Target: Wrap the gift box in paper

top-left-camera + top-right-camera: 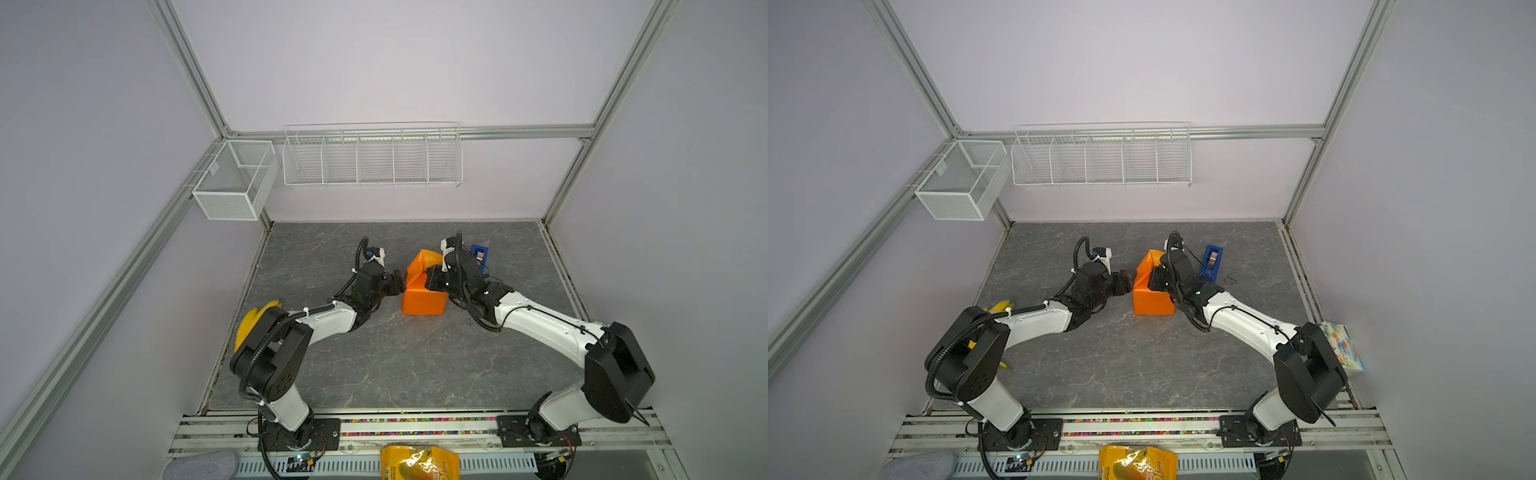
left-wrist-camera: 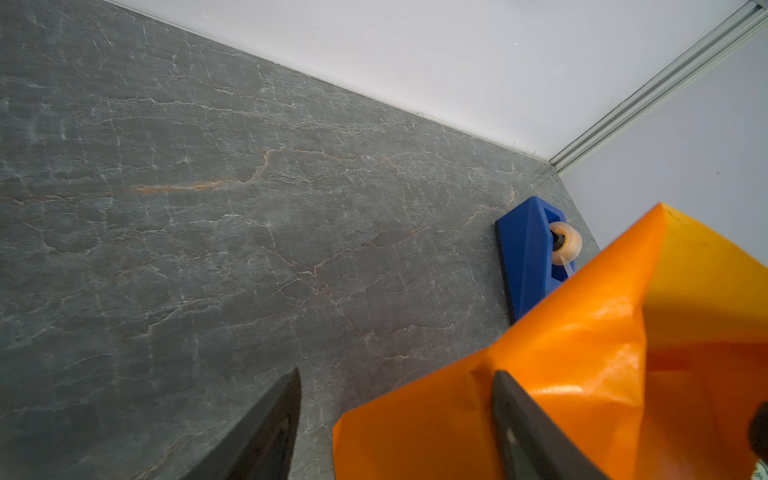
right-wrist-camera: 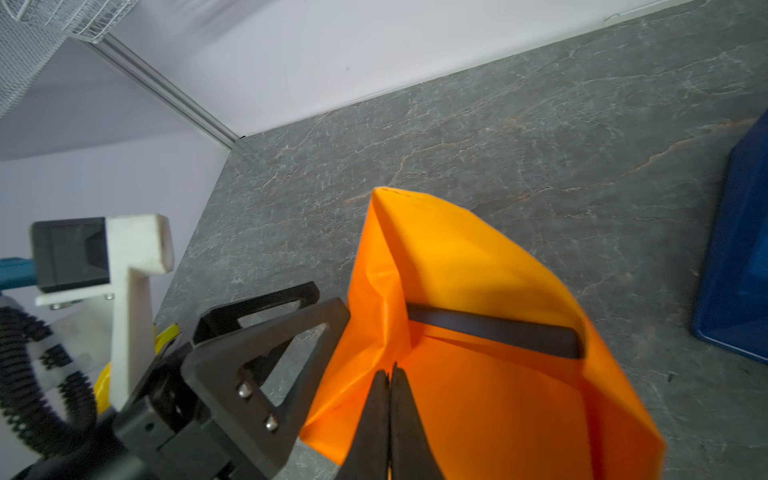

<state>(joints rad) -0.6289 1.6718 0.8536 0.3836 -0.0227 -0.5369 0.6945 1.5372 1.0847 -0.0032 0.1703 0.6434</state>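
Sitting mid-counter, the paper is folded up around the gift box, of which only a dark strip shows inside the open far flap. The left hand is at the parcel's left side, its 2 fingers spread, 1 against the paper and 1 over bare counter. The right hand is pressed together, tips on the paper on top. A blue tape dispenser stands just beyond the right arm.
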